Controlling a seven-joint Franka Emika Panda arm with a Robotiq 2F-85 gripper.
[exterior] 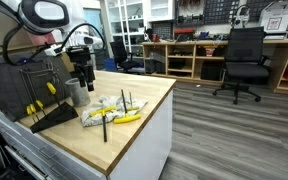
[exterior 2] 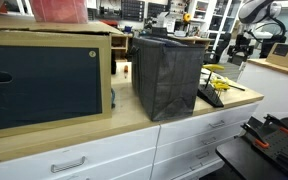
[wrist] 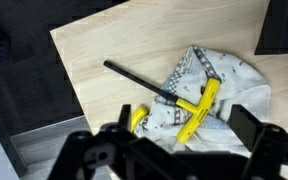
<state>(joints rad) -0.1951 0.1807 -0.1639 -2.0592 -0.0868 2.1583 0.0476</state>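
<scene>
On the pale wooden countertop (exterior: 144,105), near a black fabric bin (exterior 2: 169,75), lies a crumpled white patterned cloth (wrist: 234,75). On the cloth rests a yellow T-handled tool with black shaft (wrist: 199,110). The black gripper (wrist: 182,130) hovers directly above, jaws wide apart.

**A:** Clearance, wrist view?

**B:** Bare wood of the table (wrist: 104,50) is free across the upper left and top centre of the frame. The cloth (wrist: 229,75) takes up the lower centre and right. A yellow T-handle tool (wrist: 197,108) and a black rod (wrist: 134,78) lie on it, directly below the gripper (wrist: 179,140). A dark block (wrist: 284,25) closes off the upper right corner.

**A:** Exterior?

**B:** In an exterior view, a black tool stand (exterior: 52,115) crowds the left of the frame, near the cloth. The strip of counter toward the right is open. In an exterior view, a black bin (exterior 2: 169,75) stands mid-frame and walls off the left side.
</scene>
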